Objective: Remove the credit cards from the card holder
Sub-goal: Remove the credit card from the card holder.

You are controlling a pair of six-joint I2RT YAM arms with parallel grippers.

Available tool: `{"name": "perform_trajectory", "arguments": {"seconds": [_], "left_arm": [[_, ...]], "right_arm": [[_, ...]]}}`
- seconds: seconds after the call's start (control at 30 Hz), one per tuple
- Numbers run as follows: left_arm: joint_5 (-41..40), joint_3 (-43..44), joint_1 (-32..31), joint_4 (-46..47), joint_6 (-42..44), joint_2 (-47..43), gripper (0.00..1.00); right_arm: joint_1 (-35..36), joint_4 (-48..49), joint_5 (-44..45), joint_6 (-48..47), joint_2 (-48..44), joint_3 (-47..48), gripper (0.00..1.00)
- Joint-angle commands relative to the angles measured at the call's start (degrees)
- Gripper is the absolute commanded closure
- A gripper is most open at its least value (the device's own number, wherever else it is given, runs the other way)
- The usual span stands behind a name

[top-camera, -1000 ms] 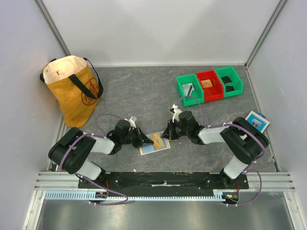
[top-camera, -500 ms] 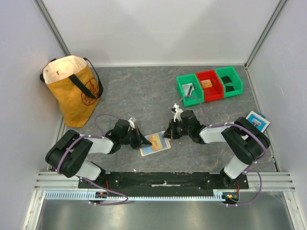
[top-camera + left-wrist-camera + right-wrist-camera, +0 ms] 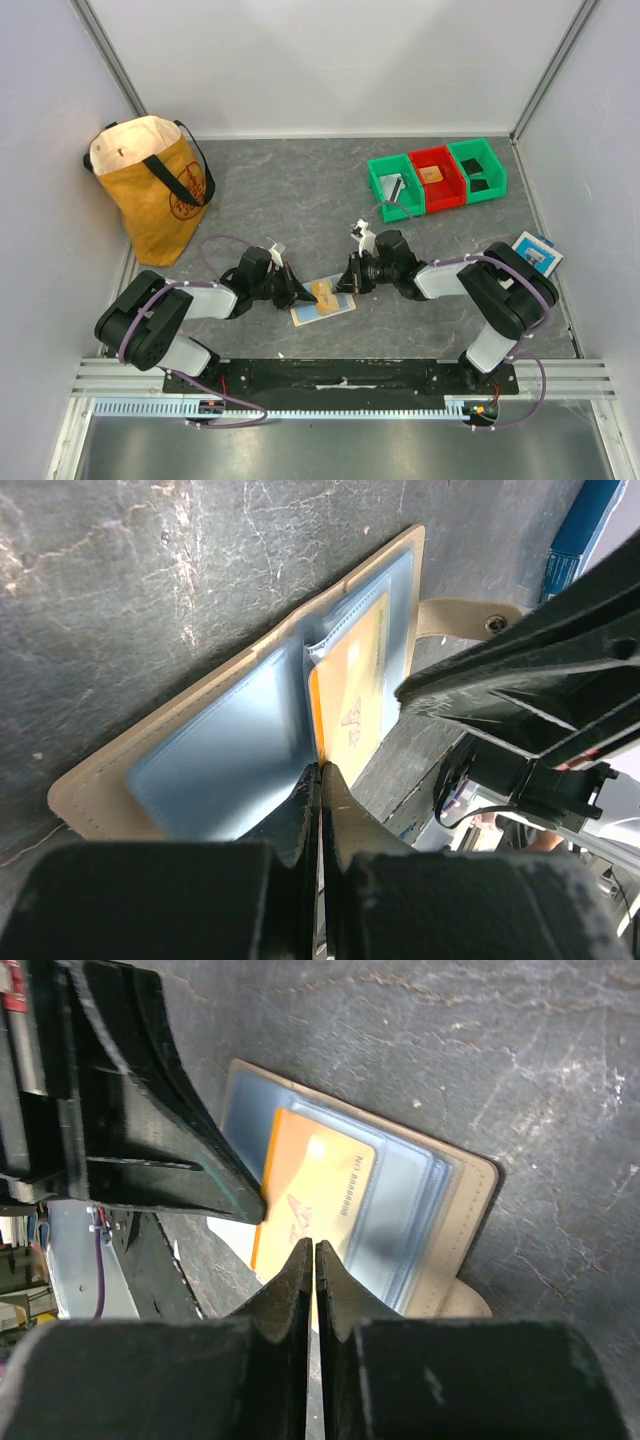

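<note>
1. Credit card (image 3: 350, 705), orange-tan, lies partly drawn out of a clear sleeve in the card holder (image 3: 200, 760), which is spread open.
2. Left gripper (image 3: 320, 772) has its jaws pressed together, tips at the card's bared end. Right gripper (image 3: 308, 1245) shows only a slit, tips at the card's edge. Whether either pinches it, I cannot tell.
3. Likely light, stiff and slick. The bared end outside the holder's sleeve looks the best place to pinch, since the soft holder may drag along.
</note>
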Motion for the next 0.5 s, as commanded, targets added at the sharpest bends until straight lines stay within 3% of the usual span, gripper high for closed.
{"name": "perform_trajectory", "arguments": {"seconds": [0.0,0.47], "left_arm": [[0.7,1.4,0.1,-0.6,2.4,-0.3,0.98],[-0.6,0.2,0.4,-1.8,1.6,-1.6,0.98]], "right_arm": [[-0.1,1.9,-1.9,1.4,2.7,0.5,0.92],[-1.6,-6.3,3.9,-2.0,4.2,-0.4,0.93]]}}
